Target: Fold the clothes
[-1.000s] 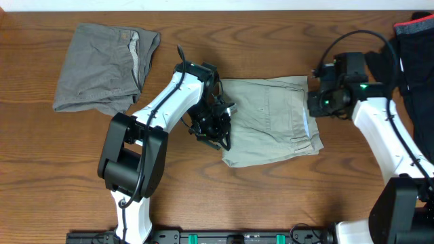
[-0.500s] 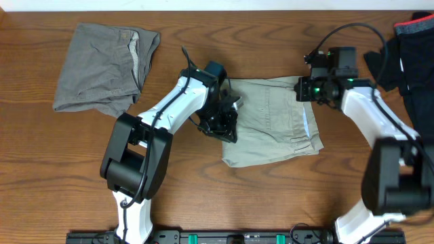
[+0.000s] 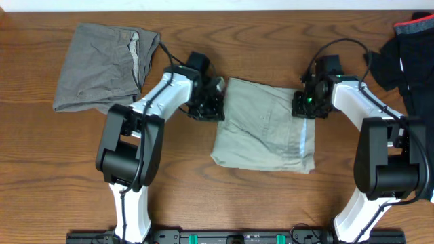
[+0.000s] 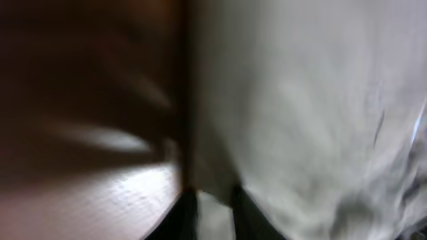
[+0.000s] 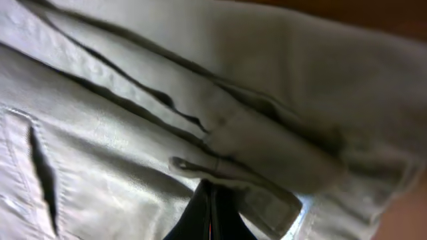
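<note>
The pale khaki trousers (image 3: 264,129) lie folded in a rough rectangle mid-table, with a light-blue lining strip showing near their right edge. My left gripper (image 3: 214,103) sits midway along their left edge; in the blurred left wrist view the dark fingers (image 4: 183,217) pinch pale cloth (image 4: 300,100). My right gripper (image 3: 303,107) is at the upper right corner. Its fingers (image 5: 200,213) are pressed together with the waistband fold (image 5: 267,153) caught at their tips. The grey shorts (image 3: 102,64) lie crumpled at the far left, apart from both arms.
A dark garment with a red band (image 3: 415,51) is heaped at the table's far right edge, just beyond the right arm. Bare wood (image 3: 203,196) shows in front of the trousers.
Both grippers shifted to the trousers' left edge and upper right corner and closed on them. The trousers slid and turned, and now lie squarer and a little nearer the front edge.
</note>
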### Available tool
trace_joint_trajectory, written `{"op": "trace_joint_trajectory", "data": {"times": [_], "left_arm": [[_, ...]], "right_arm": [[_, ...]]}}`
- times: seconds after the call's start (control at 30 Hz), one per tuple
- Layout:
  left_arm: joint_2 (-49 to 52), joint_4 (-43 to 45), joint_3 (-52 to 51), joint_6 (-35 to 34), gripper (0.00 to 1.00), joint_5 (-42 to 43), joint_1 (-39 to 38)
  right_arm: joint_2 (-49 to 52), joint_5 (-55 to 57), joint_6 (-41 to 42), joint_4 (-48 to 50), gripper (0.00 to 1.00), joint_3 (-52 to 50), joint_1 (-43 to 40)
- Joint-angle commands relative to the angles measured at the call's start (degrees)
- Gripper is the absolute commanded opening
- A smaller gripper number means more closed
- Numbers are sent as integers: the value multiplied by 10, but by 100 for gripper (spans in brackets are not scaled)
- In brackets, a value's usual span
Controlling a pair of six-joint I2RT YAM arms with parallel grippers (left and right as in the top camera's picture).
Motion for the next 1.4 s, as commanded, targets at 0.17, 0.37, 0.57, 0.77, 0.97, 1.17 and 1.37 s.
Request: {"op": "trace_joint_trajectory", "data": {"times": [0.17,0.37,0.57,0.77,0.97,1.17,1.37], "left_arm": [[18,56,9,-16,23,-10,60],[-23,-72,71,5,29,5,98],[-107,-170,82,19,29,3,86],[-108,-257,35,66,6,-1,27],[-107,-180,-75,66,7,-1,-28],[-91,-97,-113,32,8,-45,-20],[-63,0,-112,-30,7,-73,25]], "right_arm": [[9,98,84,-107,1,-25,51],[-68,64,-42,-53,1,-24,47],[-150,22,-143,-33,1,-24,30],[-125,-2,-141,10,1,-25,27],[-63,-5,-114,43,1,-25,24],[-30,-7,-93,-5,1,-25,21],[-32,-31,-91,-41,1,-25,27]]}}
